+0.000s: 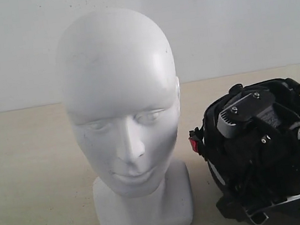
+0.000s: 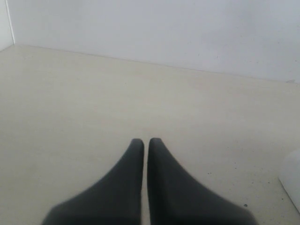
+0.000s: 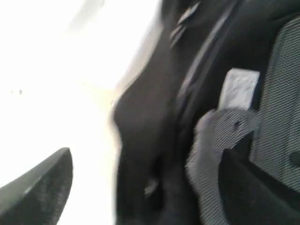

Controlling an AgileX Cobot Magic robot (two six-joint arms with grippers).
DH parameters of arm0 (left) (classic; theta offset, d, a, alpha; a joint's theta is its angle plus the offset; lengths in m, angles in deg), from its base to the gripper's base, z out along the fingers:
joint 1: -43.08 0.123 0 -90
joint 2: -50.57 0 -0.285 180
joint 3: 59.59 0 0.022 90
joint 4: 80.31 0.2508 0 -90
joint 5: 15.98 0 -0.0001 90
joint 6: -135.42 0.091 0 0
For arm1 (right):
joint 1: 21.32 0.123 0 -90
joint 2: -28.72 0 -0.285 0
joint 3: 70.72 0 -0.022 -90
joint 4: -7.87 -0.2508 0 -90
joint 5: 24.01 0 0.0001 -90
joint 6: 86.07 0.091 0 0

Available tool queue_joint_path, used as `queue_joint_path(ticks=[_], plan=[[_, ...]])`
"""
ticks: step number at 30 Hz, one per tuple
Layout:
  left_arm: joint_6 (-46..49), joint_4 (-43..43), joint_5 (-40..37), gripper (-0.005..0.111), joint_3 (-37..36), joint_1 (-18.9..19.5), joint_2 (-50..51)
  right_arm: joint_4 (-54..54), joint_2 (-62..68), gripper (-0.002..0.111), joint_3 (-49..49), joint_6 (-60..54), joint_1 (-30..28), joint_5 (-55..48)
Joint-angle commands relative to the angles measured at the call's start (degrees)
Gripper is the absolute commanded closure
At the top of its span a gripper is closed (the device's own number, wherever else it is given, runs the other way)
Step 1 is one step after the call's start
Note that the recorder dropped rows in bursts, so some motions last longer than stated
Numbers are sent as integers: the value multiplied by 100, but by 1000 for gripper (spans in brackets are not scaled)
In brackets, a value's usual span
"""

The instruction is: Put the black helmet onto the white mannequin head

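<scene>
I record the white mannequin head [image 1: 122, 105] as smooth moulded plastic with a soft gloss. The black helmet [image 1: 217, 131] reads matt black on its shell. In the right wrist view its lining [image 3: 276, 93] looks like fine woven mesh cloth. The surface [image 1: 31, 179] is pale, matt and lightly speckled. The left gripper's fingers [image 2: 122, 192] appear dark, smooth and matt. The wall [image 1: 237, 16] is flat white, matt.

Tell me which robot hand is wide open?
The right hand: its black fingers stand far apart on either side of the rim of the rounded matte black helmet. The left hand has its fingers almost touching, holding nothing.
</scene>
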Motion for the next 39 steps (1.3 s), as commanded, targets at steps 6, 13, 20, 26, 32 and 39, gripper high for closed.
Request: queue_joint_path(ticks=[6, 13, 20, 26, 32, 39], plan=[[-29, 0, 2, 102, -22, 16, -20, -3, 379, 29, 7, 117, 63, 476], [-29, 0, 2, 102, -22, 16, -20, 20, 619, 29, 7, 117, 62, 754], [-29, 0, 2, 102, -22, 16, -20, 59, 863, 47, 7, 6, 62, 688], [-29, 0, 2, 102, -22, 16, -20, 59, 907, 85, 7, 17, 62, 620], [-29, 0, 2, 102, -22, 16, -20, -41, 852, 108, -49, 470, 62, 280], [-29, 0, 2, 102, -22, 16, -20, -169, 35, 108, -669, 1027, 62, -277]])
